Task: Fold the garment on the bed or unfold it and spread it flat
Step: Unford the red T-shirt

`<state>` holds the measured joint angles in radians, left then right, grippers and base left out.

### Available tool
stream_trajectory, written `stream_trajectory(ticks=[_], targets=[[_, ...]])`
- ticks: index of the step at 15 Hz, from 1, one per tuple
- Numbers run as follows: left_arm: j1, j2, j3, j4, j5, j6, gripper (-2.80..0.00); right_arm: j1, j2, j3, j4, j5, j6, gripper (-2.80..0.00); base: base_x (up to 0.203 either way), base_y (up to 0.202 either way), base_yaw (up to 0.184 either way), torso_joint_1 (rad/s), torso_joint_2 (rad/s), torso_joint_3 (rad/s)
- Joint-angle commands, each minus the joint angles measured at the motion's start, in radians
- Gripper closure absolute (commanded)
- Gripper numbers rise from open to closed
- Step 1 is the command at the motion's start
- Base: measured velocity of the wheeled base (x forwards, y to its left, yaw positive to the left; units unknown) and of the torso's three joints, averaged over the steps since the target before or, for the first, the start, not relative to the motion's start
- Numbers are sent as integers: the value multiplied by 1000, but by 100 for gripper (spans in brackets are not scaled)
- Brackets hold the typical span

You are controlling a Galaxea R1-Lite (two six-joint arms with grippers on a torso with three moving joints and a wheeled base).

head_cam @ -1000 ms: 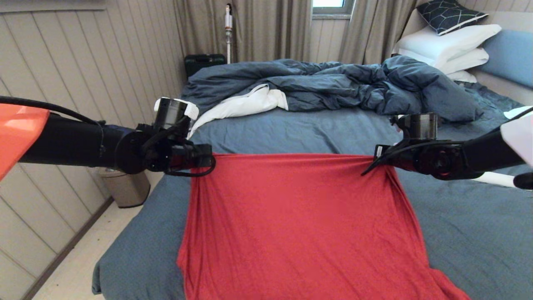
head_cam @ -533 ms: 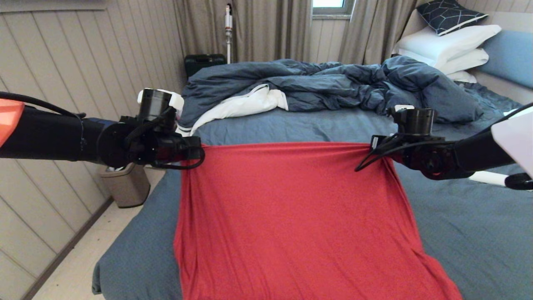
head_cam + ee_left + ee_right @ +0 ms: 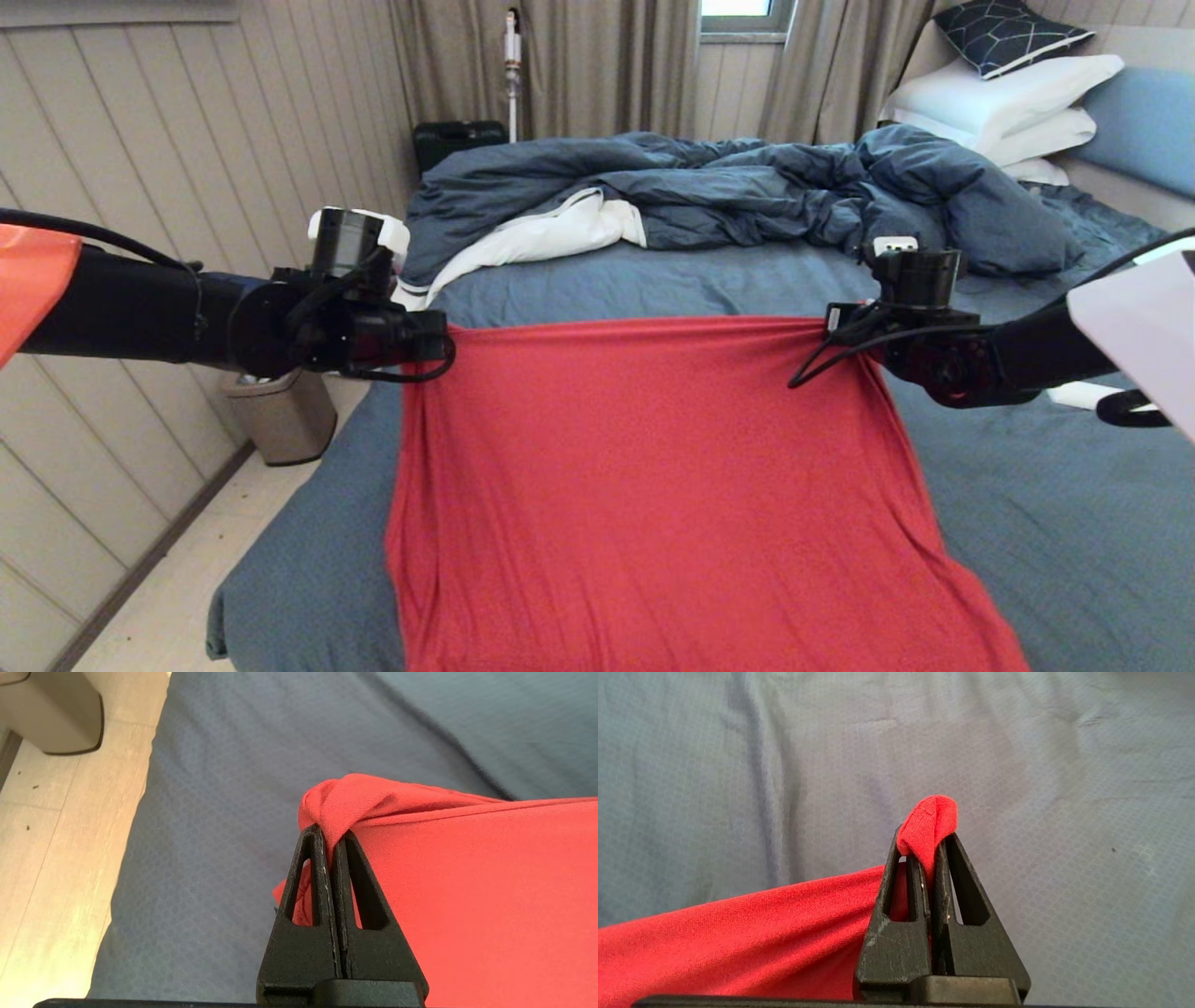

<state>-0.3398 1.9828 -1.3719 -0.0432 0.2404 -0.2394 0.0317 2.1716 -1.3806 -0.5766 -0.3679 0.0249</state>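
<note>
The red garment hangs stretched between both arms above the slate-blue bed, its far edge taut and its lower part trailing toward me; no print shows. My left gripper is shut on the garment's far left corner; the black fingers pinch a bunched fold. My right gripper is shut on the far right corner, a red tuft poking past its fingers. The sheet lies below both.
A rumpled dark blue duvet with white lining lies across the far bed. White pillows are stacked at the far right. A grey bin stands on the floor left of the bed, beside the panelled wall.
Both grippers have carried the garment's far edge farther away across the bed and slightly left; most of that shift came first. The cloth stays taut between them.
</note>
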Motion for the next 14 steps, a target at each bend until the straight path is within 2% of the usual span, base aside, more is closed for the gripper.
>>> stream_trajectory(ticks=[1,4,5,6,7,9,10,14], targets=[[10,18,0,0,1,-1,0,1,18,-3,-2,-2,-2,0,0,0,0,0,0,0],[19,34,-1,0,-14,0,0,-1,29,-15,-1,-2,-19,0,0,0,0,0,0,0],[19,41,-5,-1,-13,-1,-280,-1,37,-30,2,-2,-21,0,0,0,0,0,0,0],[19,45,-7,-1,-15,0,-280,-1,39,-38,6,-1,-29,-245,0,0,0,0,0,0],[19,46,-7,-1,-17,0,-280,-1,41,-40,7,1,-41,-280,0,0,0,0,0,0],[19,54,-7,-50,-33,8,-280,-5,64,-59,6,2,-53,-280,0,0,0,0,0,0],[19,63,-7,-70,-35,35,-280,-8,81,-71,8,2,-54,-280,0,0,0,0,0,0],[22,65,-7,-73,-32,41,-280,-10,110,-111,14,1,-54,-280,0,0,0,0,0,0]])
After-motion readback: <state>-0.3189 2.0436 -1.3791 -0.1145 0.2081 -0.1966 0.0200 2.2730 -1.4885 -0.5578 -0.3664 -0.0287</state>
